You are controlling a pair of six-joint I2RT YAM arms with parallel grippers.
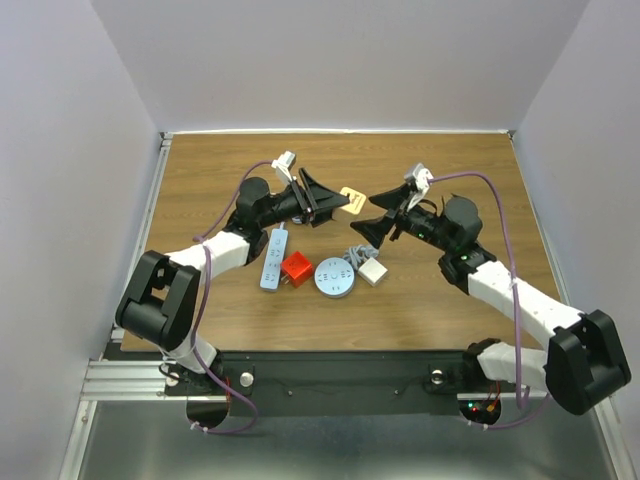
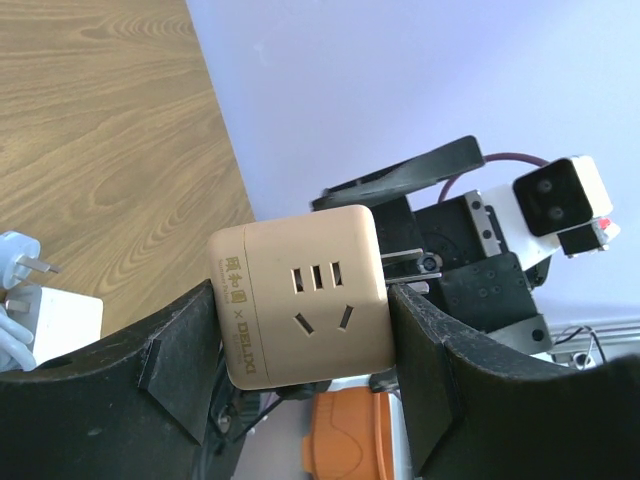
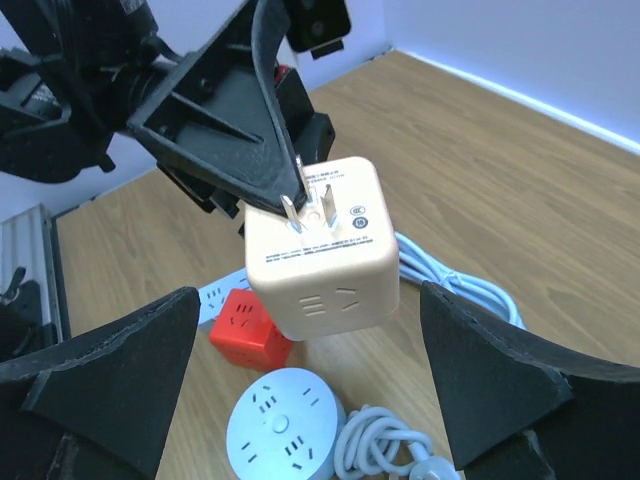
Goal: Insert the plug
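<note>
From above, your left gripper (image 1: 338, 201) is over the far middle of the table (image 1: 460, 160), clamped on the beige cube (image 1: 350, 196). The cube is held off the wood. Your right gripper (image 1: 378, 228) faces it from the right, near but apart, with its fingers spread and nothing between them. Nearer you on the table, from left to right, are a strip (image 1: 275, 258), a red cube (image 1: 296, 268), a round socket (image 1: 334, 277) and a white adapter (image 1: 372, 271) with its coiled cable.

In your left wrist view the beige cube (image 2: 300, 295) is pinched between the two black fingers (image 2: 180, 360), one on each side face. The face with the socket holes is turned to the camera. A white plug (image 2: 45, 310) lies on the table at the left edge, and the right arm (image 2: 480, 265) stands behind the cube.

In your right wrist view the beige cube (image 3: 320, 250) shows its metal pins on top. A left finger (image 3: 230, 130) presses against it from the far side. Your right fingers (image 3: 110, 380) stand wide apart on either side of the picture and touch nothing. Below the cube are the red cube (image 3: 250, 328), the round socket (image 3: 285, 420) and the cable (image 3: 455, 285).
</note>
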